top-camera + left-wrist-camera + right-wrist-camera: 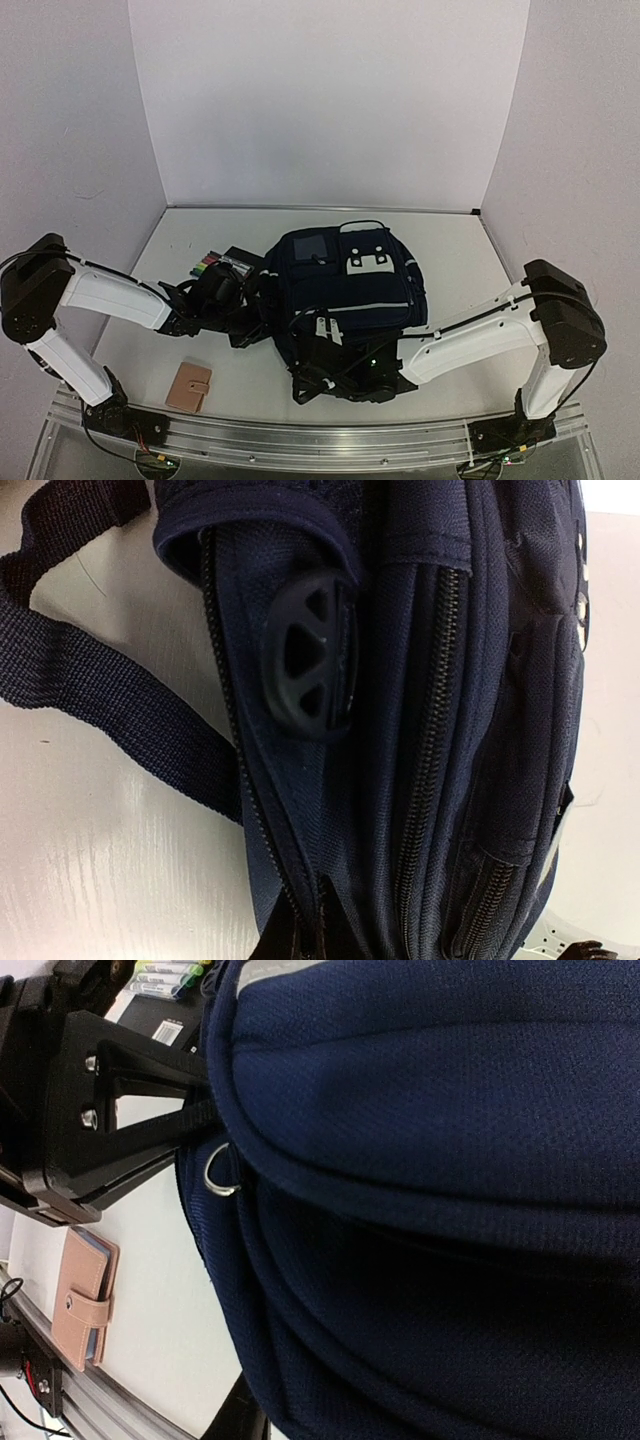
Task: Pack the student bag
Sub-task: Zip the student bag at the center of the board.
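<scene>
**Materials and surface finishes of the student bag [345, 290] and nearby objects.**
The bag is matt navy cloth with a coarse, grainy weave. Its strap [100, 690] is ribbed woven webbing, its tab [305, 660] is matt black moulded plastic, and its zip teeth [430, 730] are dark and dull. A small ring [218, 1172] at the seam is bright metal. The wallet [85, 1300] looks like smooth, leather-like tan material. The table [450, 250] is white, smooth and faintly glossy, and the rail [330, 440] is pale brushed metal.

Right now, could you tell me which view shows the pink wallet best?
The right wrist view: the pink wallet is close, its snap tab clear. The top external view shows it small; the left wrist view misses it.
</scene>
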{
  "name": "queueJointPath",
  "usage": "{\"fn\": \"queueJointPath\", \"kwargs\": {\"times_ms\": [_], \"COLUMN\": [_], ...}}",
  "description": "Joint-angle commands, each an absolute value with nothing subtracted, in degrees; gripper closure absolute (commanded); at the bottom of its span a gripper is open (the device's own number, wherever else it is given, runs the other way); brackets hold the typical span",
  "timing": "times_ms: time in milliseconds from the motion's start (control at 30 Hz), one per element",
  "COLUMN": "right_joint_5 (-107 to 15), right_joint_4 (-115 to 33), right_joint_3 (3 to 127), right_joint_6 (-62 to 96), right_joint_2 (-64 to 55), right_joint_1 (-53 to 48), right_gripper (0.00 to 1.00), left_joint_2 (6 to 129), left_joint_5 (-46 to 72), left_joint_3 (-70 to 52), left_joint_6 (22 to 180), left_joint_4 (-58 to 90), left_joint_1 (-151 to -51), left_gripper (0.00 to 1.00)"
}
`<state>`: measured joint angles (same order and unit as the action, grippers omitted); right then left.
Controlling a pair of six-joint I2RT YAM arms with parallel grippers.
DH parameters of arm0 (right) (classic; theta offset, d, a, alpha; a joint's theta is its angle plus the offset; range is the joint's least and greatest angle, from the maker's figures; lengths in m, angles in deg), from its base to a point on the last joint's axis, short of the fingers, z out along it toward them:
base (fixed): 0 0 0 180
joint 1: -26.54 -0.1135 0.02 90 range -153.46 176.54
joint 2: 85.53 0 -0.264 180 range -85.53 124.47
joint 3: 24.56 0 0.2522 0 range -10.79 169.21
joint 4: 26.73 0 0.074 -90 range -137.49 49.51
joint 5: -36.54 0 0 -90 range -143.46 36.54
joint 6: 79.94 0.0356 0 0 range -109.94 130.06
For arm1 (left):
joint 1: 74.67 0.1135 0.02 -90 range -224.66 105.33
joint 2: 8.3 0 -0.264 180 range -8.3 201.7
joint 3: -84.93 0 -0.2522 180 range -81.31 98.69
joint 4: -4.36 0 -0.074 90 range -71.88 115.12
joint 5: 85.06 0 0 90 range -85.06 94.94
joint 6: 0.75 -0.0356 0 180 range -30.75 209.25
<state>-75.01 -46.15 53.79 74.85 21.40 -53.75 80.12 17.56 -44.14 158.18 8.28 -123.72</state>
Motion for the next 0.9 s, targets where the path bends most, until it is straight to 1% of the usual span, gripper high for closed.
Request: {"fn": "queueJointPath", "kwargs": {"times_ms": [0, 167, 200, 433, 700, 867], "right_joint_5": [-76.7, -75.59, -75.54, -73.88, -70.53, -68.66], "right_joint_4": [-46.4, -46.45, -46.46, -46.67, -49.69, -50.83], "right_joint_3": [55.69, 54.93, 54.61, 53.14, 51.0, 50.16], "right_joint_6": [74.52, 74.32, 74.13, 71.44, 71.67, 72.5], "right_joint_2": [22.3, 21.59, 21.2, 18.83, 17.02, 16.02], "right_joint_1": [-53.27, -53.27, -53.27, -53.41, -55.3, -56.8], "right_gripper": [0.85, 0.99, 1.0, 1.0, 1.0, 1.0], "left_joint_2": [76.8, 75.48, 75.22, 73.13, 68.69, 67.93], "left_joint_5": [16.14, 15.0, 14.72, 12.77, 12.68, 12.66], "left_joint_3": [-42.38, -42.73, -42.78, -43.47, -44.61, -42.79], "left_joint_6": [156.62, 156.27, 156.2, 155.39, 152.98, 148.84], "left_joint_4": [10.08, 11.41, 11.6, 14.02, 16.73, 19.47], "left_joint_1": [-123.71, -123.73, -123.74, -122.74, -117.43, -115.09], "left_gripper": [1.0, 1.0, 1.0, 1.0, 1.0, 1.0]}}
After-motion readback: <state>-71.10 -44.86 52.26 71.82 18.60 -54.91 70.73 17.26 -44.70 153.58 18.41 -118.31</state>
